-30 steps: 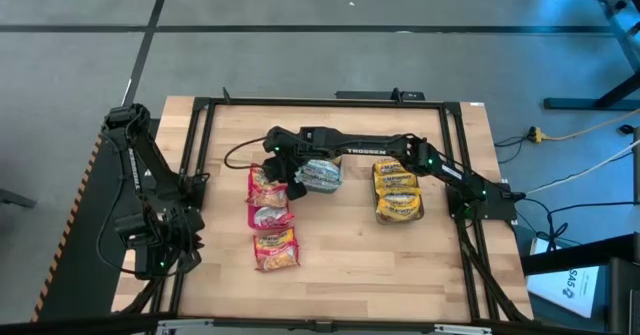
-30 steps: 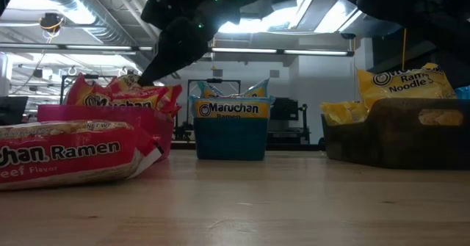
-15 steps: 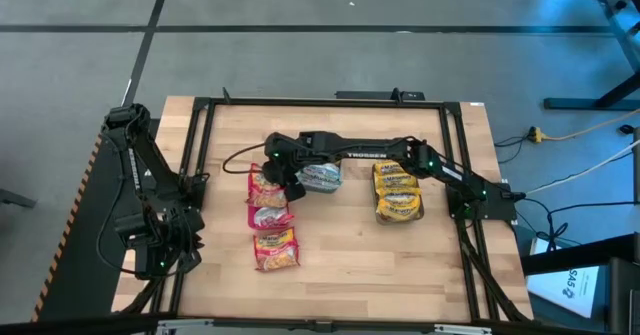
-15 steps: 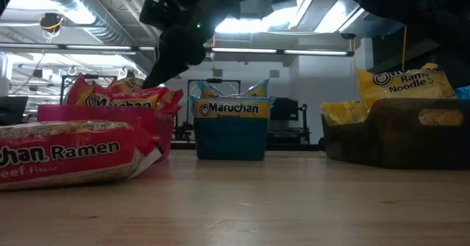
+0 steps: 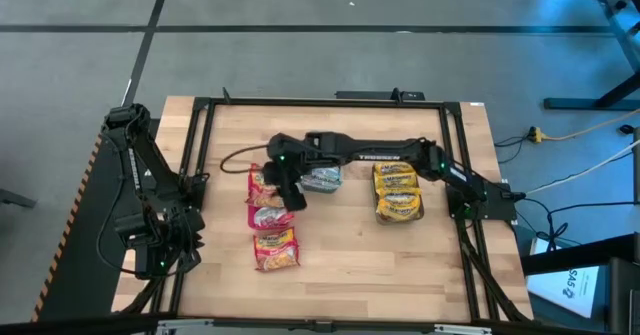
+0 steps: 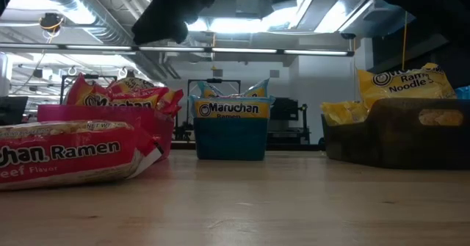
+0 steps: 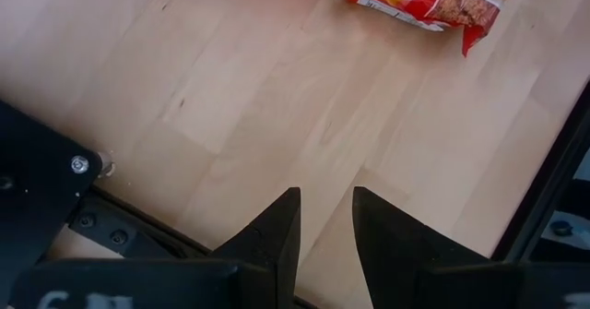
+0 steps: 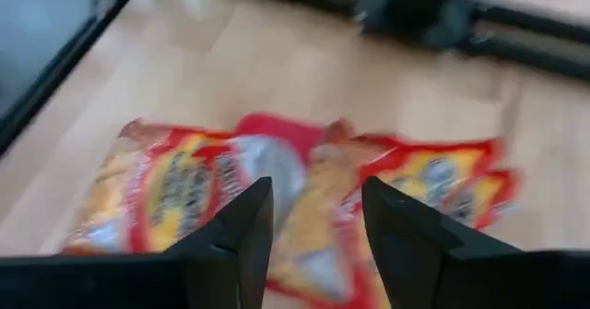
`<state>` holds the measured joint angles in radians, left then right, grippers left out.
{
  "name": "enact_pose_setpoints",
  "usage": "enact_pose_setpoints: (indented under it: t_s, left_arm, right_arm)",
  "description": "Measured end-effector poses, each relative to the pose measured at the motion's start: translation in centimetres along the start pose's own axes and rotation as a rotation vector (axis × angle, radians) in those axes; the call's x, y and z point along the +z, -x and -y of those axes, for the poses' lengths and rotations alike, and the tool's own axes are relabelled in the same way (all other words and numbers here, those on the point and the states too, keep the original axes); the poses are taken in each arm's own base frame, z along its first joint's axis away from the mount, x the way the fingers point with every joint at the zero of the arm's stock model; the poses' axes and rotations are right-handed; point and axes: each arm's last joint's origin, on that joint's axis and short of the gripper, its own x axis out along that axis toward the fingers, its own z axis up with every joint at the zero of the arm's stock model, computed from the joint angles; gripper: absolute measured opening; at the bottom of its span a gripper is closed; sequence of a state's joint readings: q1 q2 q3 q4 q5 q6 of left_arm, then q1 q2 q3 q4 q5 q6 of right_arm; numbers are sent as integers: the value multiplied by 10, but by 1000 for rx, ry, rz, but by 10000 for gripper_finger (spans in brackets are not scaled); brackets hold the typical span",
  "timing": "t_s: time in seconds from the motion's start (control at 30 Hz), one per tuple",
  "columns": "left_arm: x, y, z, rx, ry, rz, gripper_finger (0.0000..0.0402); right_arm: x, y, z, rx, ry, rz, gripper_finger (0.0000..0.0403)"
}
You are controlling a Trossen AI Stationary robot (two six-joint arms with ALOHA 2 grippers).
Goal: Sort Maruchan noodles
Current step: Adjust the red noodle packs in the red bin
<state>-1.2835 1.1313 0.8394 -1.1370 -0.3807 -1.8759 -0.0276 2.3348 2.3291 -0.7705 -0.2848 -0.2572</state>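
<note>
Wooden tabletop [image 5: 340,245] inside a black frame carries the noodle packets sorted by colour: red packets [image 5: 268,200] in a pink bin [image 6: 103,125] at the left, a light-blue packet [image 5: 322,178] in a teal bin [image 6: 230,137] at the middle, yellow packets [image 5: 397,193] in a dark bin [image 6: 411,132] at the right, and one red packet [image 5: 275,248] loose on the bare wood nearer the front. The right gripper [image 5: 290,190] hangs above the red pile with its fingers spread and nothing between them. The left gripper [image 7: 323,231] waits over the front-left corner, fingers slightly apart and empty. Likely risks: the heaped red packets could slide off, or the long arm could clip the teal bin swinging back. Open wood lies along the front and centre.
</note>
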Motion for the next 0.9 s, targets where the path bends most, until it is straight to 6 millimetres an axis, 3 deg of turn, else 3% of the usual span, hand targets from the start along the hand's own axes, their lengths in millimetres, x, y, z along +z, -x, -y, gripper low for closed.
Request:
enact_pose_setpoints:
  t_s: [0.27,0.9]
  left_arm:
    - [1,0,0,-6,-1,19,95]
    - [1,0,0,-9,0,21,95]
  right_arm:
    - [-5,-19,-18,4,1,-51,121]
    - [-44,-78,-5,-11,-84,-160,66]
